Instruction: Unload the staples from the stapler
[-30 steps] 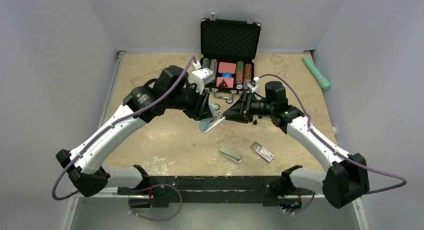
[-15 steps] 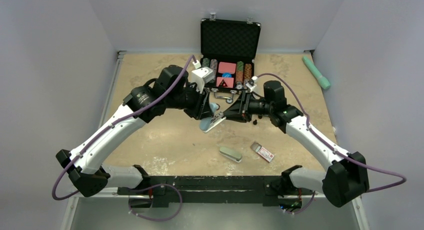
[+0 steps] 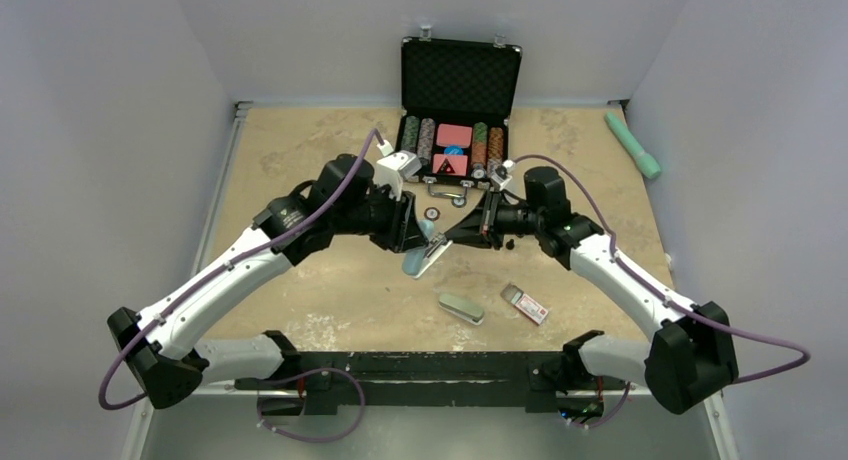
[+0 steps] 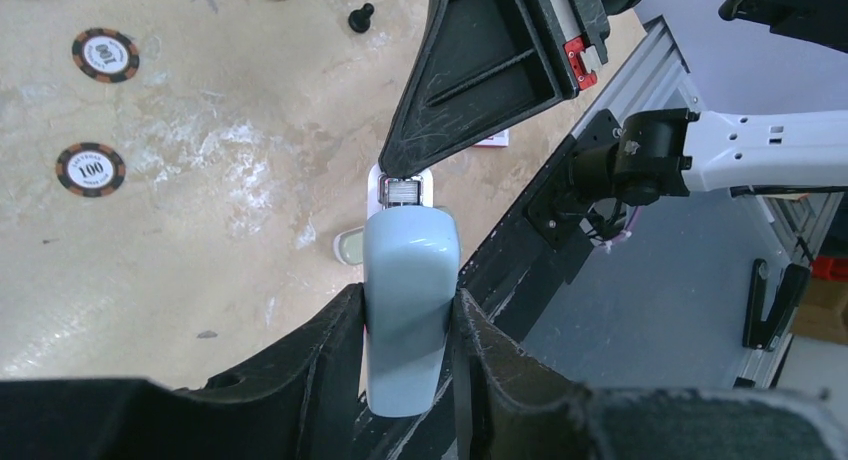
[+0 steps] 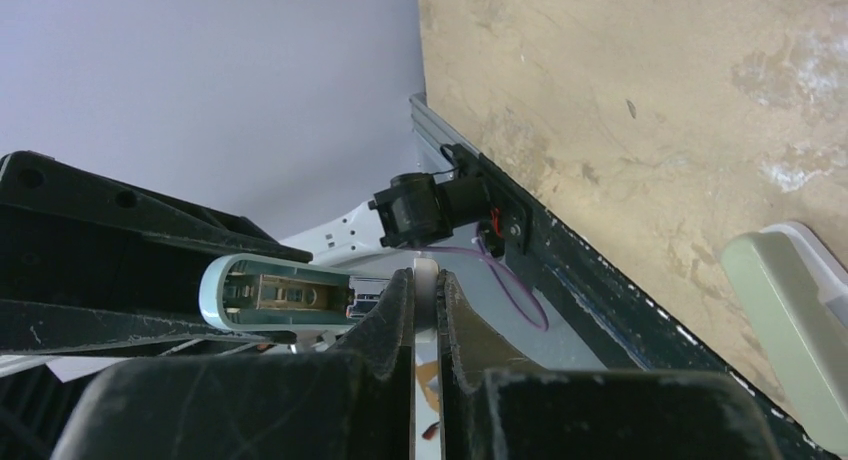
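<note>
A light blue stapler (image 3: 418, 257) is held above the middle of the table between both grippers. My left gripper (image 3: 408, 238) is shut on its blue body. In the left wrist view the body (image 4: 410, 300) sits squeezed between my two fingers, and the metal staple channel (image 4: 402, 191) shows at its far end. My right gripper (image 3: 446, 237) is shut on the stapler's thin white front end (image 5: 426, 276). In the right wrist view the blue top (image 5: 275, 295) is swung open to the left and shows its hollow underside with a brass-coloured part inside.
An open black poker-chip case (image 3: 460, 80) stands at the back, with loose chips (image 3: 431, 213) in front of it. A grey-green oblong object (image 3: 461, 307) and a small box (image 3: 524, 303) lie near the front. A teal bar (image 3: 632, 143) lies at the back right.
My left arm has lowered and drawn the stapler a little nearer the front. My right gripper has just closed on its front end.
</note>
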Robot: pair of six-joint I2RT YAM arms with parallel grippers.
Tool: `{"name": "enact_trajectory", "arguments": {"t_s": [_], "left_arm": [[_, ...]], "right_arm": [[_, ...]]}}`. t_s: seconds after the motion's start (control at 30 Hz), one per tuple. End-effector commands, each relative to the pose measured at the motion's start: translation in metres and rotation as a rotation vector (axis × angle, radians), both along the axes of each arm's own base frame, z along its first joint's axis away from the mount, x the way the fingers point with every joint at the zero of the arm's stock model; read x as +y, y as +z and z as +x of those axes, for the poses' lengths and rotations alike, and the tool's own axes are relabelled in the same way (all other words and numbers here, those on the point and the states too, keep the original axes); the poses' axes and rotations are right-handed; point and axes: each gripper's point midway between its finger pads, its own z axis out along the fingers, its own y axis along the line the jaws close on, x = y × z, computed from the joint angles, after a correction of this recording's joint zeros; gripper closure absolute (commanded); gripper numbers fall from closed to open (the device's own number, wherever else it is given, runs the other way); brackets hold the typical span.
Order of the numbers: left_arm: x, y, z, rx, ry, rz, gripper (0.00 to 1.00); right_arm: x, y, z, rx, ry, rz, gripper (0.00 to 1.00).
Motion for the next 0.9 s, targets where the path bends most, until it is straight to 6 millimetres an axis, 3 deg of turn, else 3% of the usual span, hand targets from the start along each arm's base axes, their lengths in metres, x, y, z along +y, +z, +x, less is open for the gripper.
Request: {"name": "enact_trajectory", "arguments": {"t_s": [0.0,0.37,0.57,0.87], "left_arm": [[-0.001,0.002,0.003,0.017,0.088,-0.099,1.00],[-0.005,-0.054,0.009,0.188,0.196,-0.040,1.00],[-0.015,-0.087,0.013,0.291,0.234,-0.021,1.00],[-0.020,-0.140,0.015,0.450,0.307,0.047,1.00]], "right_arm": [[0.000,-0.010,-0.002,0.037,-0.007,-0.016,1.00],[-0.001,-0.051,0.013,0.171,-0.036,-0.153,1.00],[-0.002,-0.090,0.016,0.286,-0.007,-0.258,1.00],[-0.008,-0.133,0.019,0.425,-0.016,-0.390,1.00]]}}
